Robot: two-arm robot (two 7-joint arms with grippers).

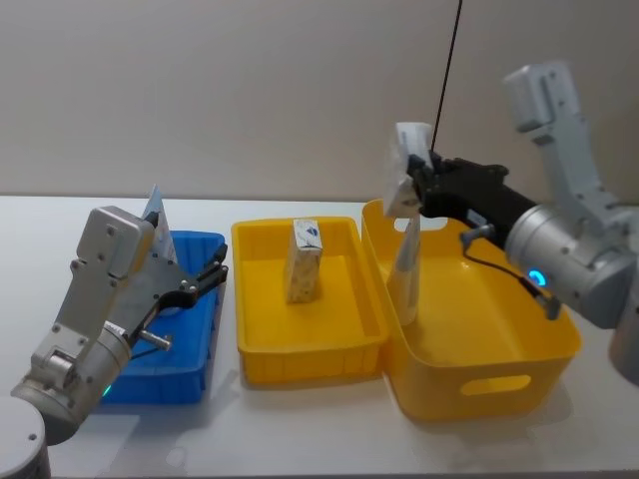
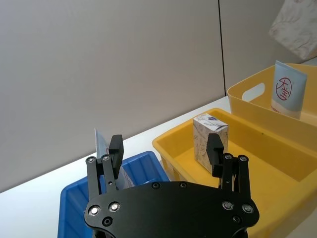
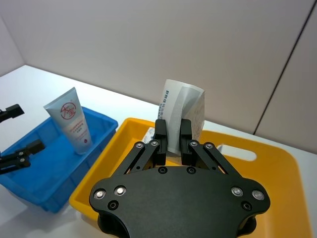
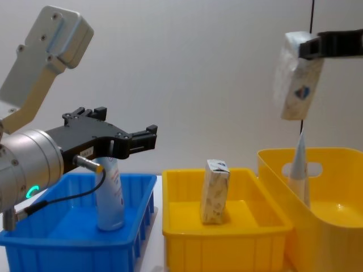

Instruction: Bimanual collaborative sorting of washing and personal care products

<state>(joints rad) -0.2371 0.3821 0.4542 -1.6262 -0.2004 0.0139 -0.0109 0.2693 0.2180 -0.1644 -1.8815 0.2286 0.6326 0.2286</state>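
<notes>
Right claw point(image 1: 411, 190) clamps a small carton point(image 1: 407, 170) high above the big yellow bin point(image 1: 519, 344); a loose pinch could drop it. Left claw point(image 4: 148, 137) hangs open over the blue bin point(image 4: 74, 243).

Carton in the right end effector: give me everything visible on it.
The small white-beige cardboard carton is a tall rectangular box with faint speckled print and a small blue mark on one face. It hangs tilted in the air, above the large yellow plastic bin at the right, with its upper end clamped between the black fingers of the right end effector. Nothing else touches it. A pale squeeze tube stands in the bin beneath it, apart from it.
</notes>
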